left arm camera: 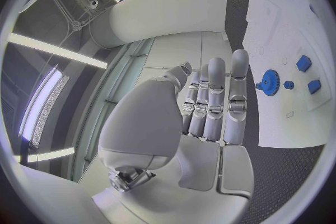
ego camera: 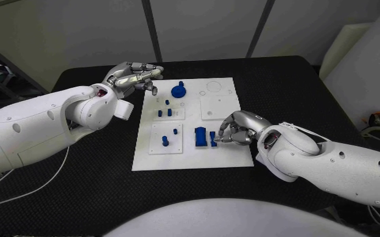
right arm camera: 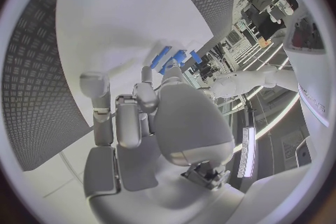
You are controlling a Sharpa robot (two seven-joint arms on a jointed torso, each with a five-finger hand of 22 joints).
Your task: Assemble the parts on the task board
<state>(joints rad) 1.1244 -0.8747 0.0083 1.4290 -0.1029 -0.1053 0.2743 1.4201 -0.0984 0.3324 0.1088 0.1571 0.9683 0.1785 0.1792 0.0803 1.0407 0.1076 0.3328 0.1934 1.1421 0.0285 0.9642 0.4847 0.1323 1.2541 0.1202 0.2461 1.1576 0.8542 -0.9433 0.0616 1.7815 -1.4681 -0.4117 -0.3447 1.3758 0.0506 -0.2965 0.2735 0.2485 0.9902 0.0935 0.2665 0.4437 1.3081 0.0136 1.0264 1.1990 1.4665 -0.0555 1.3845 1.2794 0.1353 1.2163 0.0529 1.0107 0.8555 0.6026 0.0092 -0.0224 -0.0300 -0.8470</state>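
- Left silver many-fingered hand [ego camera: 134, 77] is hovering over the black table [ego camera: 87, 193], just off the far-left corner of the white rectangular task board [ego camera: 190, 160]. Fingers curled in, holding nothing.
- Left wrist view: fingers [left arm camera: 213, 101] are lying side by side, with the blue round gear part [left arm camera: 270, 79] beyond them on the board.
- Head view: that gear [ego camera: 179, 90] is sitting near the board's far edge, left of centre.
- Small blue peg parts [ego camera: 165, 113] are standing below it in the left column; two more [ego camera: 169, 136] nearer the front-left corner.
- Larger blue block part [ego camera: 201, 136] is standing mid-board with a slimmer blue piece [ego camera: 213, 139] just beside it.
- Right silver hand [ego camera: 238, 127] is hovering above the board's right side, fingertips bent down but not pinching the slim piece; can't tell whether they're actually touching it.
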